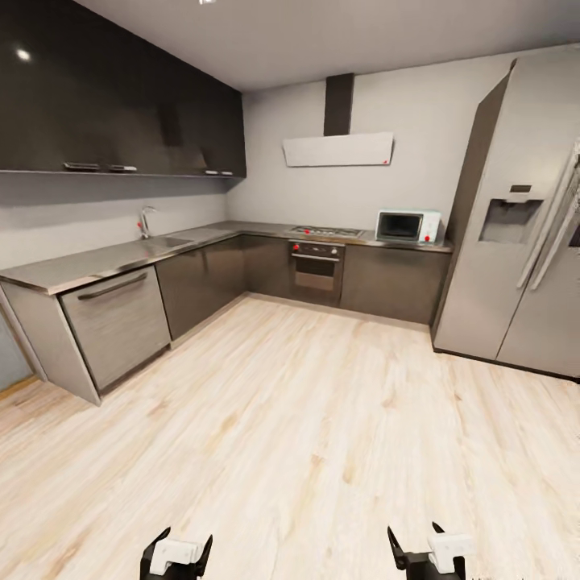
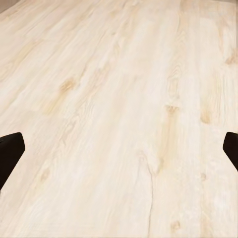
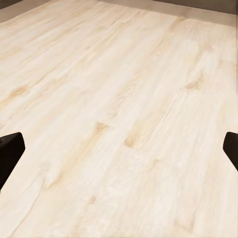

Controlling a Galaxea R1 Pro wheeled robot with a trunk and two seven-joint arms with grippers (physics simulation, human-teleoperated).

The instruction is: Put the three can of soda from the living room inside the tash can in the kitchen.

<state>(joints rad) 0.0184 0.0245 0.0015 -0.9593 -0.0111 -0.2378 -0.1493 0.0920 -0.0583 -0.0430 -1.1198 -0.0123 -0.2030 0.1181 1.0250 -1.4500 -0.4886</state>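
Note:
I am in the kitchen, facing grey cabinets [image 1: 201, 282] under a steel countertop [image 1: 97, 262] with a sink [image 1: 167, 241] and tap [image 1: 145, 221]. The soda cans and the trash can are out of view. My left gripper [image 1: 177, 556] and right gripper [image 1: 425, 554] hang low at the near edge of the head view, both open with nothing between the fingers. In the left wrist view the left gripper [image 2: 119, 153] has its dark fingertips [image 2: 10, 153] spread wide over bare plank floor. In the right wrist view the right gripper [image 3: 119, 153] stands the same way.
Light wood floor [image 1: 306, 419] stretches ahead. A dishwasher front [image 1: 117, 322] ends the left counter run. An oven [image 1: 316, 270] and a microwave [image 1: 407, 225] sit along the back wall. A tall steel fridge [image 1: 515, 234] stands at the right. Dark upper cabinets [image 1: 121, 97] hang at the left.

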